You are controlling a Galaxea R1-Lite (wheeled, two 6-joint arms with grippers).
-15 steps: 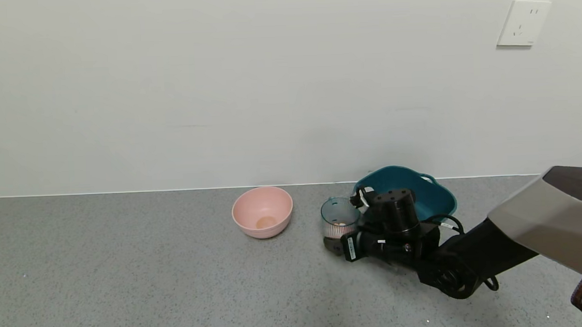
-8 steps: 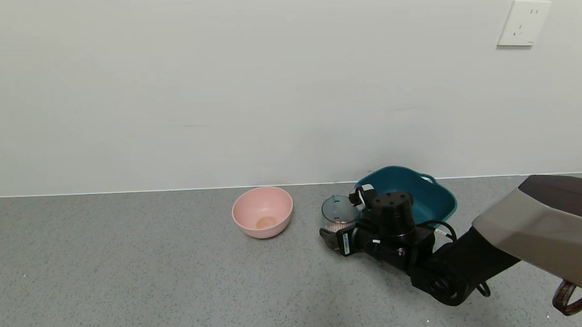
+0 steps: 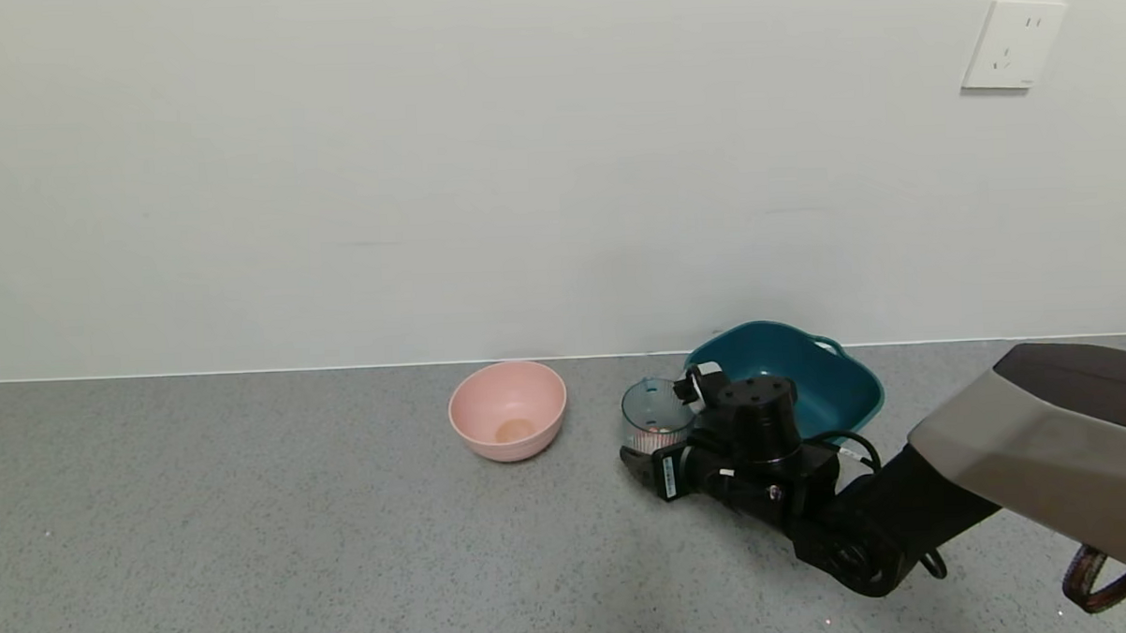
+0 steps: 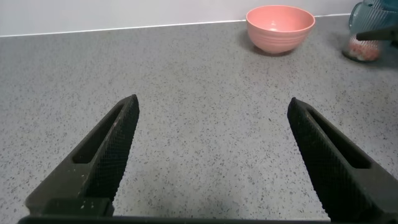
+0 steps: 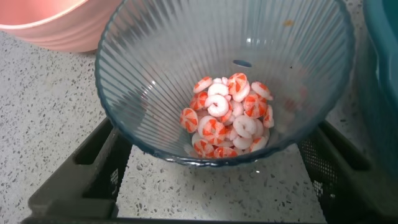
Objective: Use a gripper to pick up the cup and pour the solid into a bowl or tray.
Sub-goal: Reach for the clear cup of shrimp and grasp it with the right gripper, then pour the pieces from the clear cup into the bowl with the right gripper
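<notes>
The blue-tinted ribbed cup [image 3: 658, 414] stands upright on the grey table just left of the dark teal tub [image 3: 832, 382]. The orange-red and white solid [image 5: 227, 118] lies in the cup's bottom. My right gripper [image 3: 650, 449] is low on the table with its jaws open on either side of the cup [image 5: 224, 74]; I cannot tell whether they touch it. Part of the tub [image 5: 382, 93] shows at the edge of the right wrist view. My left gripper [image 4: 212, 104] is open and empty above bare table, far from the cup [image 4: 367, 28], and is out of the head view.
A round pink bowl [image 3: 508, 410] stands left of the cup, close to it; it also shows in the left wrist view [image 4: 280, 28] and the right wrist view [image 5: 50, 25]. A white wall with an outlet [image 3: 1012, 43] runs right behind the tub.
My right arm has barely moved, its gripper staying at the cup. The cup, tub and pink bowl have not moved.
</notes>
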